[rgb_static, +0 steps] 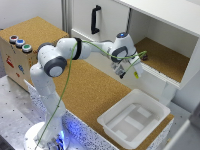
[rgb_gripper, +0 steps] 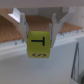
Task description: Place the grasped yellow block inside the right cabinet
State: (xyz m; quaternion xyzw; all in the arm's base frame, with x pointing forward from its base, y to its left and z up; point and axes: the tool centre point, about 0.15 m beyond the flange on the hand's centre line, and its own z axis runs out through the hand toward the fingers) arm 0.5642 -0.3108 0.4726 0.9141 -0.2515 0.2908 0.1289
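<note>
**Block in the grasp, cabinet lip just ahead**

Jaws are clenched on the yellow block (rgb_gripper: 38, 44): the wrist view shows a finger pressed against each side of the cube, with its marked face turned toward the camera. Most of the block sits between the fingers — only its lower end reaches past the fingertips.

From the exterior view, the gripper (rgb_static: 121, 70) hovers just outside the open front of the right cabinet (rgb_static: 165, 59), near the white lower edge that borders the cork floor. The block itself is just a small yellow patch in that view. A small dark block (rgb_static: 145, 57) sits on the cabinet floor close to the opening, and a white tray (rgb_static: 131, 120) lies on the cork table (rgb_static: 85, 95) below and toward the exterior view's right.

The main risk, as I judge it, is the lip: a flat advance at too low a height could knock the held cube against the white edge and twist it out of the grip. Letting go too early would drop it on the table or in the tray — outside the cabinet. A careless path could also nudge the dark block, and the green cable (rgb_static: 100, 50) draped along the arm might catch on the cabinet's frame.
</note>
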